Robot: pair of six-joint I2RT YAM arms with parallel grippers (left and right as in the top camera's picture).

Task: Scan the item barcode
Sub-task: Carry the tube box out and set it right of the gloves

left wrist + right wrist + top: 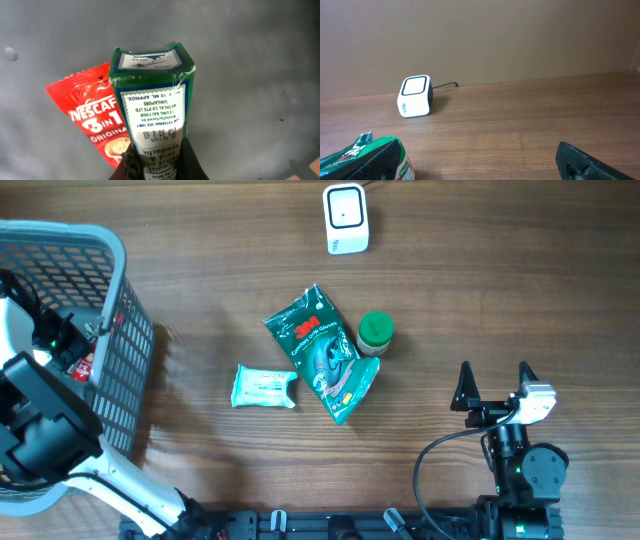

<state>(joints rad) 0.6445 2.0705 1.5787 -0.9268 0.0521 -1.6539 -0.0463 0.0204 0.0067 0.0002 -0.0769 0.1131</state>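
Down inside the grey basket (110, 240), my left gripper (159, 161) is shut on a small green-and-white carton (152, 100). Its printed white face is turned to the left wrist camera, and no barcode shows on that face. A red Nescafe sachet (90, 120) lies on the basket floor under the carton. In the overhead view the left gripper (60, 332) is mostly hidden by the basket's side. The white scanner (346, 218) stands at the far edge of the table, its window (415, 86) facing the right wrist camera. My right gripper (495, 375) rests open at the near right, holding nothing.
A green 3M packet (322, 352), a green-lidded jar (375, 332) and a pale wipes pack (264, 387) lie mid-table. The jar (405, 169) sits well to the left of my right gripper. The scanner's cable runs off the far edge.
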